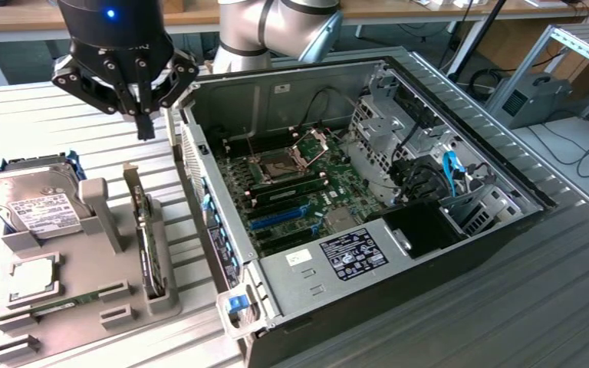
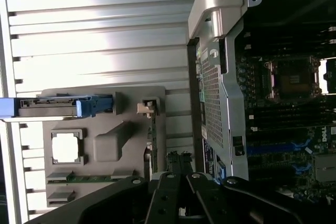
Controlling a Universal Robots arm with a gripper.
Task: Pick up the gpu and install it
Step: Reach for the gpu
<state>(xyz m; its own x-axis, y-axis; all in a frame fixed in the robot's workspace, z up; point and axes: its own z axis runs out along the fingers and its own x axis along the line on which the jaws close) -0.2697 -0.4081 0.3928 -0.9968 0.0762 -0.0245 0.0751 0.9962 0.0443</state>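
The gpu (image 1: 147, 239) stands on edge in a slot of the grey holder tray (image 1: 90, 264), its silver bracket end pointing up and away. From the wrist it is a thin dark strip (image 2: 152, 145) along the tray's edge (image 2: 128, 98). My gripper (image 1: 145, 123) hangs above the table, just to the side of the gpu and beside the open computer case (image 1: 376, 230). Its fingers are shut together with nothing between them. In the wrist view the shut gripper (image 2: 179, 158) sits over the gap between tray and case (image 2: 220, 66).
The tray also holds a silver hard drive (image 1: 34, 205) in a blue caddy, a CPU (image 1: 31, 277) and a RAM stick (image 1: 70, 300). Inside the case, the motherboard (image 1: 294, 180) has blue expansion slots (image 1: 279, 217). The case wall (image 1: 197, 176) rises close to the tray.
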